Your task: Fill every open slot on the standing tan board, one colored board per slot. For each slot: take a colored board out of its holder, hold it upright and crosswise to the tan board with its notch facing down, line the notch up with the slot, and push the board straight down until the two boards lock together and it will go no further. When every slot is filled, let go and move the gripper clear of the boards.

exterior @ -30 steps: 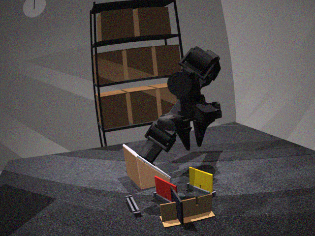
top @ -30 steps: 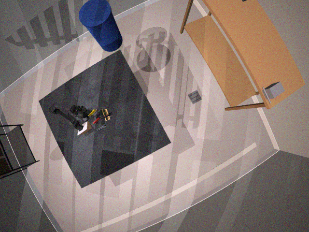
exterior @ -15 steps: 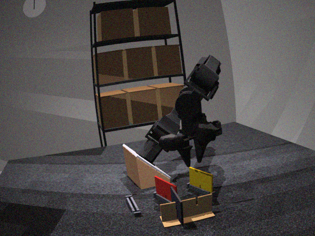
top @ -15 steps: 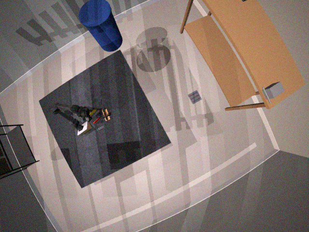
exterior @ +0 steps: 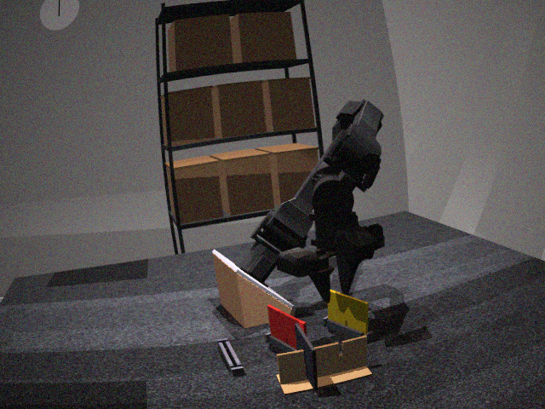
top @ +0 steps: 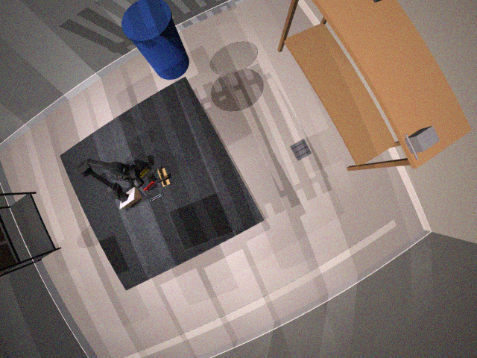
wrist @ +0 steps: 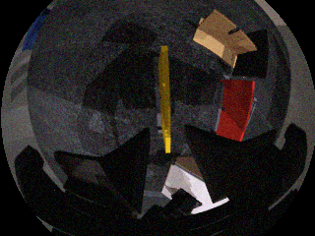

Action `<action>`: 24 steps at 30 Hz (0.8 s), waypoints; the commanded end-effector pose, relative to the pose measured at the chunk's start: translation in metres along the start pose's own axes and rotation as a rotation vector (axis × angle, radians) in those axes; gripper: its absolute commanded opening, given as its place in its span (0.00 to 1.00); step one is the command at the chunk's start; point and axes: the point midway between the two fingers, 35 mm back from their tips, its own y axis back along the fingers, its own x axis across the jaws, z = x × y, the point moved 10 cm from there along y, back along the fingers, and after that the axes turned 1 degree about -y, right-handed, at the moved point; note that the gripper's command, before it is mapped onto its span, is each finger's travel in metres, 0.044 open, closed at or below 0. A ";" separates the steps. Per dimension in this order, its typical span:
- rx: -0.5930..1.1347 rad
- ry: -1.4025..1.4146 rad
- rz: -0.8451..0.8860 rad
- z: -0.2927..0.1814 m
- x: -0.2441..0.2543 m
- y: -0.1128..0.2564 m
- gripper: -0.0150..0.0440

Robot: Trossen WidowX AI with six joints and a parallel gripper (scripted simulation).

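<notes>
One end effector [top: 145, 174] [exterior: 338, 296] [wrist: 167, 130], partly open and empty — two upright colored boards, yellow [top: 144, 171] [exterior: 347, 311] [wrist: 165, 98] and red [top: 149, 186] [exterior: 286, 326] [wrist: 236, 109] — one tan board [top: 161, 176] [exterior: 328, 360] [wrist: 227, 36].

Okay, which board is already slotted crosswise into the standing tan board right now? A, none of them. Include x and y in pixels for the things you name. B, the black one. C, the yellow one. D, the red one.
B: the black board [exterior: 306, 356] [wrist: 252, 54] stands upright across the tan board [exterior: 347, 354] [wrist: 217, 41], while the red [exterior: 286, 325] [wrist: 237, 110] and yellow [exterior: 347, 310] [wrist: 165, 98] ones stand apart from it.
</notes>
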 end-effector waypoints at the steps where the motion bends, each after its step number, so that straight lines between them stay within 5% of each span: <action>1: -0.001 -0.006 0.004 -0.001 0.000 -0.006 0.57; 21: -0.002 -0.006 0.006 0.000 0.000 -0.035 0.57; 24: -0.002 -0.006 0.006 0.000 0.000 -0.035 0.43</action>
